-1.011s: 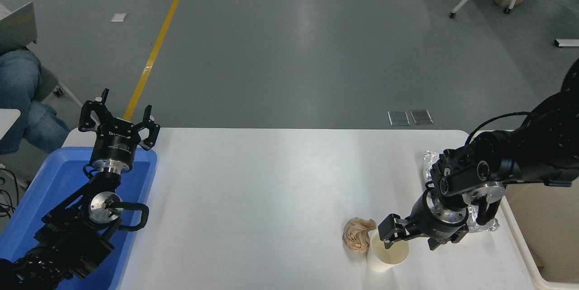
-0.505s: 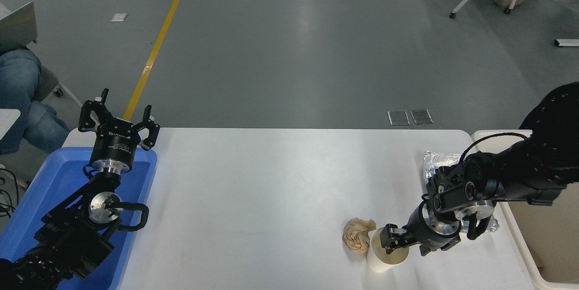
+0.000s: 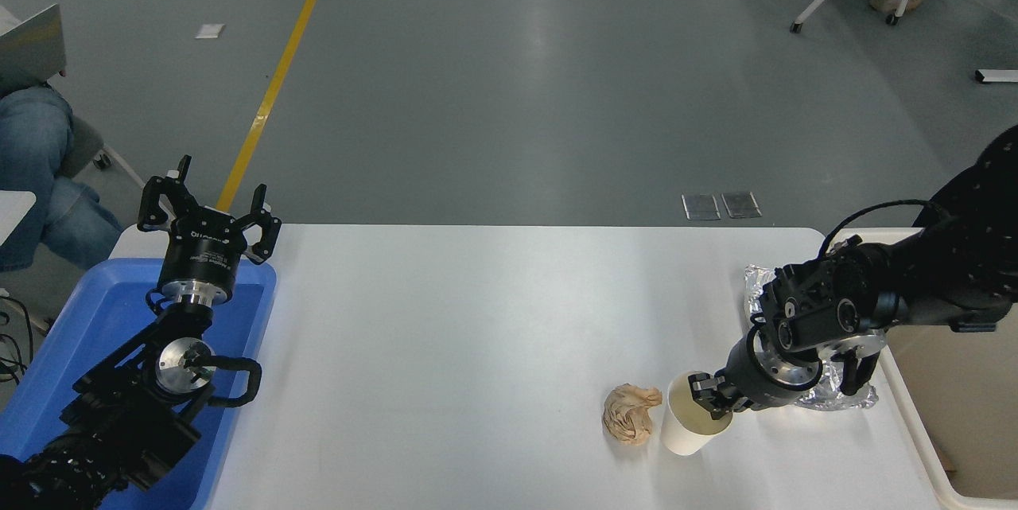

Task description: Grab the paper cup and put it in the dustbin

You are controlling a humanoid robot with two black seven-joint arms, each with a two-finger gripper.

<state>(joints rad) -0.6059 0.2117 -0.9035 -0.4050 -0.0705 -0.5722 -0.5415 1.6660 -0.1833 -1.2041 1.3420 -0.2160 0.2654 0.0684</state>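
Compared with half a second ago, the cup (image 3: pixel 690 424) is found slightly further right and further from the near edge, and it is tilted with its mouth turned toward the right gripper (image 3: pixel 710 397). A narrow gap is now seen between the cup and the brown wad (image 3: pixel 629 413), where the two were touching before. The right arm's wrist is drawn back toward the foil tray (image 3: pixel 827 395), and the wad is left where it was. The left gripper (image 3: pixel 208 216) is unchanged, parked over the far end of the blue tray (image 3: pixel 95 335) at the lower left.

Much of the foil tray is hidden behind the right wrist, so only its crinkled edges are shown. The bin (image 3: pixel 926 446) is cut off by the right and bottom edges of the frame, and its far part is covered by the right arm. A person in jeans (image 3: pixel 40 176) is cut off at the left edge.

The right gripper's jaws are pinched on the cup's rim at its right side, one finger being seen inside the mouth and the other against the outer wall. Whether the cup's base is resting on the table (image 3: pixel 477 335) cannot be told. The cup is placed near the table's front, between the wad and the foil tray, well apart from the bin. The left gripper's jaws are spread wide, with nothing held.
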